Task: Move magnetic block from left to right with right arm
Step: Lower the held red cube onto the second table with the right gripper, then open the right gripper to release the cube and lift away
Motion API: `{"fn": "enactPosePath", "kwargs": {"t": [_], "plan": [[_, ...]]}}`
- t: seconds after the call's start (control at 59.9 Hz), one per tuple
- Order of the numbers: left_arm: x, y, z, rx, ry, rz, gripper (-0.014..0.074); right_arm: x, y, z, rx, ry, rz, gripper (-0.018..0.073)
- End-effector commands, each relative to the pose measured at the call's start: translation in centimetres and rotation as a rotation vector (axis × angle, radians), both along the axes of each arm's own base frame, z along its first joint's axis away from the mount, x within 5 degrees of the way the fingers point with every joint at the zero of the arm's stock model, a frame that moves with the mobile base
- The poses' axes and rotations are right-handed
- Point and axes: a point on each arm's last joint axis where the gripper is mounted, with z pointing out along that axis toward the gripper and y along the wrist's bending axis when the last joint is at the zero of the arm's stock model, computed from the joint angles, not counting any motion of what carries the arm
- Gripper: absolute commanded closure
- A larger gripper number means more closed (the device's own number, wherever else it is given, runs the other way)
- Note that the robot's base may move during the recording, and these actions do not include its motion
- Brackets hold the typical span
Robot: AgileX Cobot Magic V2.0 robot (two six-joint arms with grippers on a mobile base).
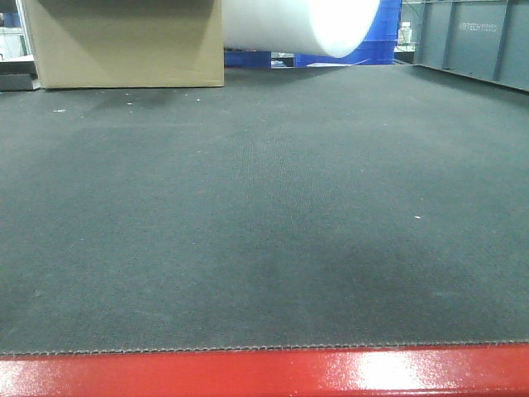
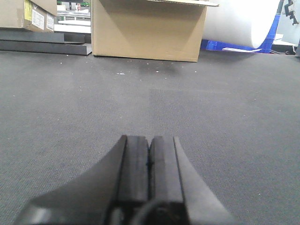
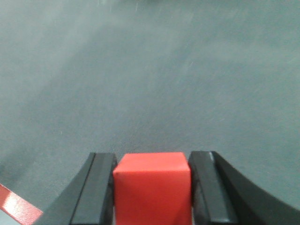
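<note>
**One red cube clamped between two dark fingers**

One small matte red cube [image 3: 153, 187] was seen gripped in the dark right gripper [image 3: 153, 185], its black fingers [image 3: 99, 187] pressed against the cube's left and right faces. The cube was held above the dark grey woven mat [image 3: 150, 79], near a glossy red table edge [image 3: 16, 208] at the lower left of the right wrist view. The left gripper [image 2: 149, 164] was seen with its black pads pressed together, nothing between them. Wide bare mat was shown ahead, bounded far off by a brown cardboard box [image 1: 124, 41], a white roll [image 1: 302, 25] and a grey crate [image 1: 475, 41] bearing faint writing too small to be read.
</note>
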Motion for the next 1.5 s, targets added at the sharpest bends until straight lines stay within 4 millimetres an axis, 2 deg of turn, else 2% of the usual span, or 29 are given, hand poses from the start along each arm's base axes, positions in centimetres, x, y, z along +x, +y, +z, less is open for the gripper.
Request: {"fn": "enactPosePath", "kwargs": {"t": [0.0, 0.184, 0.267, 0.368, 0.568, 0.768, 0.852, 0.936, 1.019, 1.136, 1.303, 1.487], "plan": [[-0.2, 0.0, 0.6, -0.011, -0.094, -0.004, 0.0713, 3.0, 1.8, 1.6, 0.007, -0.048, 0.040, 0.0440], [-0.2, 0.0, 0.6, -0.011, -0.094, -0.004, 0.0713, 8.7, 6.9, -0.4, -0.047, 0.047, 0.128, 0.0449], [-0.2, 0.0, 0.6, -0.011, -0.094, -0.004, 0.0713, 11.0, 9.2, -2.2, -0.071, 0.096, 0.158, 0.0489], [-0.2, 0.0, 0.6, -0.011, -0.094, -0.004, 0.0712, 13.8, 11.5, -4.9, -0.106, 0.160, 0.176, 0.0486], [-0.2, 0.0, 0.6, -0.011, -0.094, -0.004, 0.0713, 17.5, 13.7, -10.3, -0.162, 0.268, 0.180, 0.0486], [-0.2, 0.0, 0.6, -0.011, -0.094, -0.004, 0.0712, 18.8, 14.3, -13.3, -0.210, 0.312, 0.180, 0.0442], [-0.2, 0.0, 0.6, -0.011, -0.094, -0.004, 0.0713, 18.9, 14.4, -13.6, -0.217, 0.317, 0.181, 0.0408], [-0.2, 0.0, 0.6, -0.011, -0.094, -0.004, 0.0713, 18.9, 14.3, -13.7, -0.224, 0.317, 0.182, 0.0337], [-0.2, 0.0, 0.6, -0.011, -0.094, -0.004, 0.0713, 19.0, 14.3, -13.7, -0.228, 0.314, 0.182, 0.0202], [-0.2, 0.0, 0.6, -0.011, -0.094, -0.004, 0.0713, 18.9, 14.3, -13.5, -0.231, 0.316, 0.184, -0.0094], [-0.2, 0.0, 0.6, -0.011, -0.094, -0.004, 0.0713, 18.6, 14.0, -12.2, -0.220, 0.282, 0.182, -0.0071], [-0.2, 0.0, 0.6, -0.011, -0.094, -0.004, 0.0713, 17.6, 12.7, -8.6, -0.178, 0.216, 0.163, -0.0038]]}}
